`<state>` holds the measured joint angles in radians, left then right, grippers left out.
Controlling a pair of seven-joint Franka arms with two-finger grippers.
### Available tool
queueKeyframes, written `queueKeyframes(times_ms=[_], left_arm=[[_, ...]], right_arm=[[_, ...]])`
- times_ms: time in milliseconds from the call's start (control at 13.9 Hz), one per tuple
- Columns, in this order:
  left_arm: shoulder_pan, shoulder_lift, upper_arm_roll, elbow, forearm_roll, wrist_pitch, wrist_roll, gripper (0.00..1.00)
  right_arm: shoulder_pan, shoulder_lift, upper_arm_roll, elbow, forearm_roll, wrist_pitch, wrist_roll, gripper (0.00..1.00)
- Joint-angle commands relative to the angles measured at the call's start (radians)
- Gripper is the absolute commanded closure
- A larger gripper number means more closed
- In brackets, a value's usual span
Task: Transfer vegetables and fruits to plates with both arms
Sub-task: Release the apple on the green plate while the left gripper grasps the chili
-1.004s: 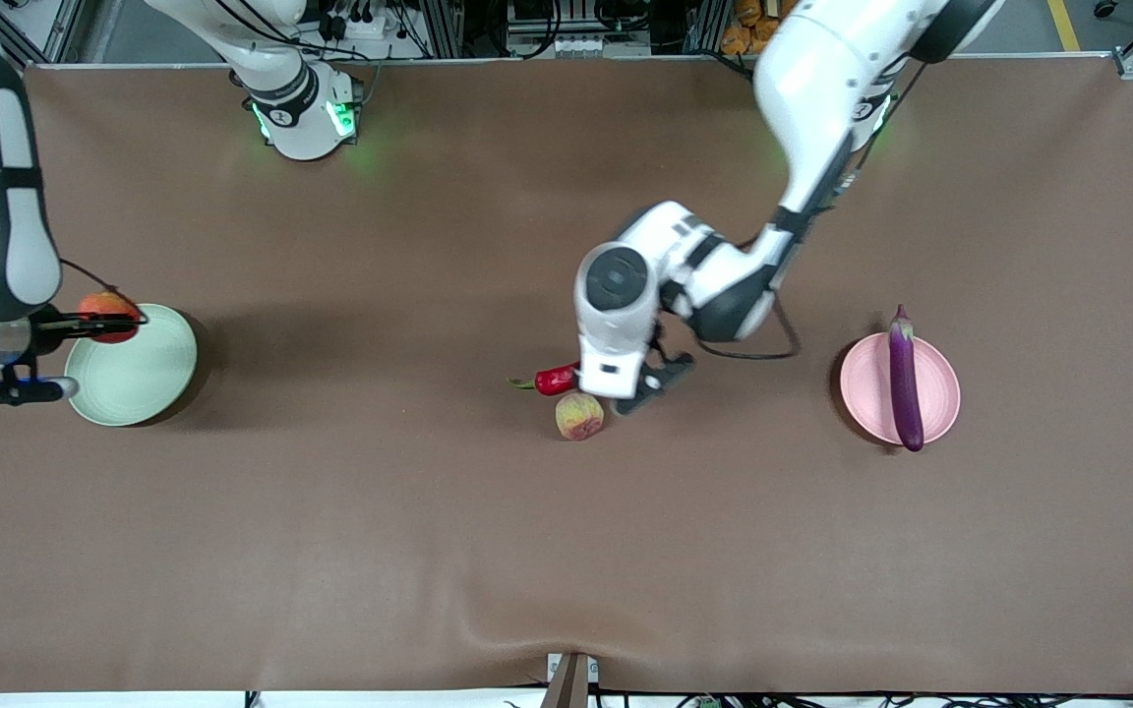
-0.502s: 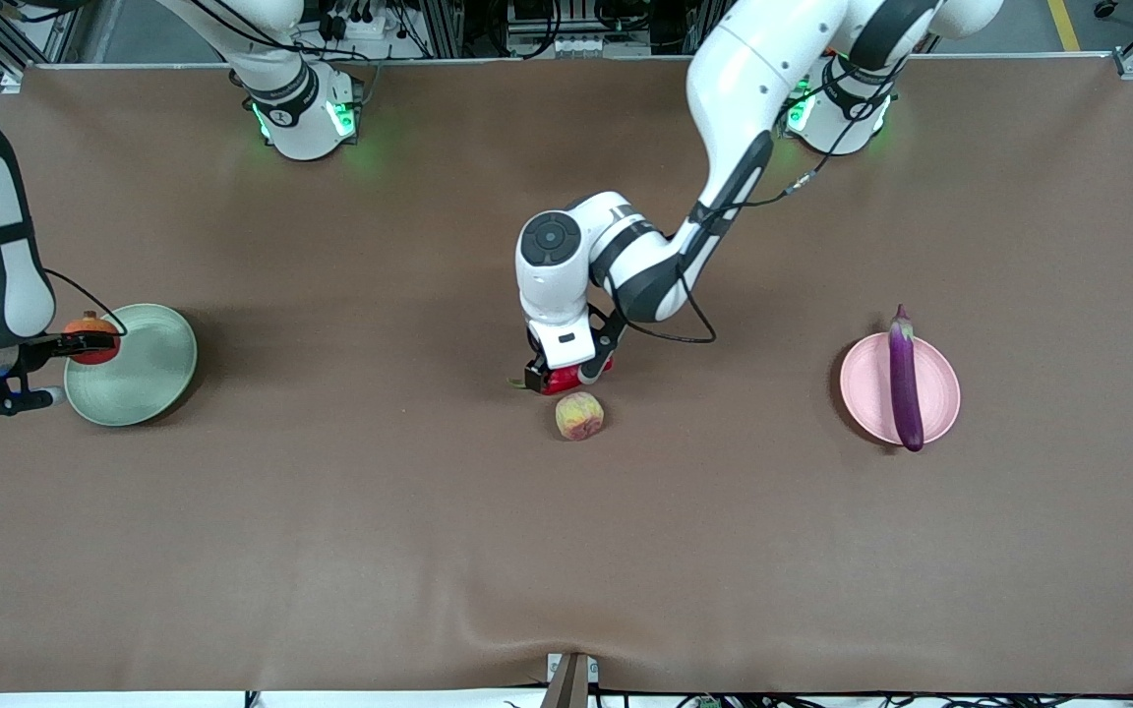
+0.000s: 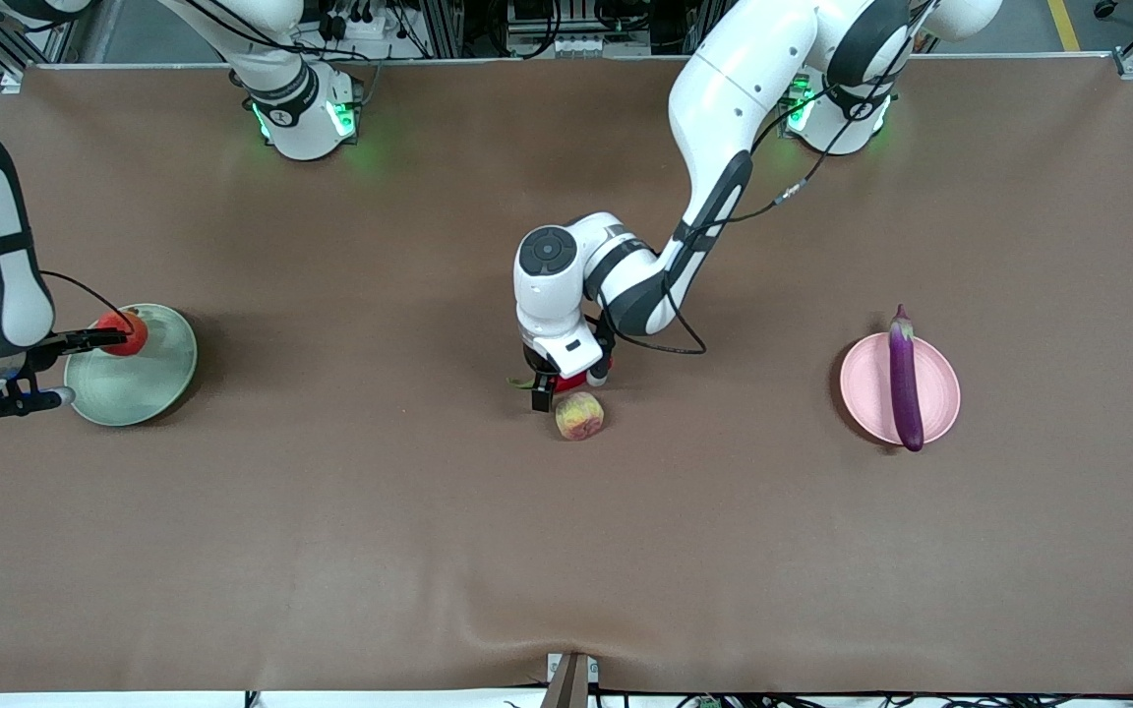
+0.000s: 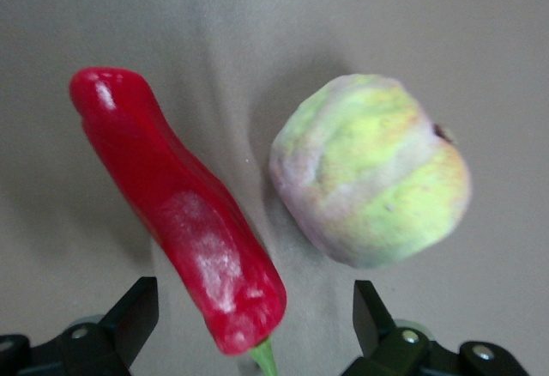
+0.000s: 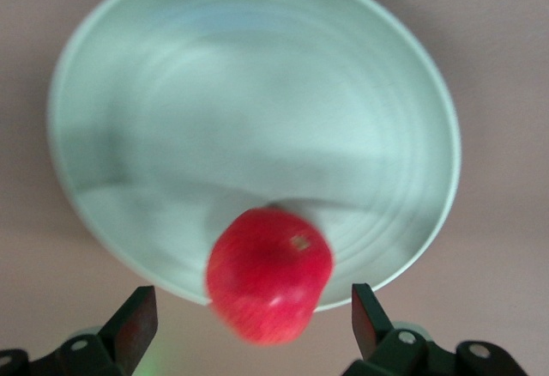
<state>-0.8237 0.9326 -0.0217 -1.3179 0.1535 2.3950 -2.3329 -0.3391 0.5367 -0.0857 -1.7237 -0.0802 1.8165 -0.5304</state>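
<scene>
My left gripper (image 3: 568, 384) is open, low over the red chili pepper (image 3: 577, 380) at the table's middle. In the left wrist view its fingers (image 4: 137, 312) straddle the chili's (image 4: 180, 221) stem end without touching it. The blotchy peach (image 3: 579, 415) lies right beside the chili, nearer the front camera. My right gripper (image 3: 94, 366) is open over the edge of the pale green plate (image 3: 149, 388). The red pomegranate (image 5: 268, 275) sits free between its fingers at the plate's rim (image 5: 257, 110). The purple eggplant (image 3: 904, 379) lies across the pink plate (image 3: 860, 393).
Brown table cloth all round. The green plate is at the right arm's end of the table and the pink plate toward the left arm's end. The arm bases stand along the edge farthest from the front camera.
My left gripper swung over the chili, turned and came down around it. My right gripper opened and let go of the pomegranate, which shifted onto the green plate's rim.
</scene>
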Motion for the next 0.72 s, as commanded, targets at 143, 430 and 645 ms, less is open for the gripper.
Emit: queueKeyframes(times_ms=[143, 430, 645], left_arm=[[-0.009, 0.035, 0.008, 0.032, -0.011, 0.015, -0.020, 0.00], [-0.012, 0.032, 0.008, 0.028, -0.009, 0.013, -0.029, 1.00], [-0.014, -0.013, 0.003, 0.028, -0.008, -0.046, -0.026, 1.00]], right_arm=[[0.070, -0.017, 0.004, 0.134, 0.062, -0.264, 0.197, 0.00], [0.133, -0.040, 0.007, 0.190, 0.155, -0.428, 0.364, 0.00], [0.190, -0.053, 0.009, 0.222, 0.224, -0.509, 0.533, 0.00]])
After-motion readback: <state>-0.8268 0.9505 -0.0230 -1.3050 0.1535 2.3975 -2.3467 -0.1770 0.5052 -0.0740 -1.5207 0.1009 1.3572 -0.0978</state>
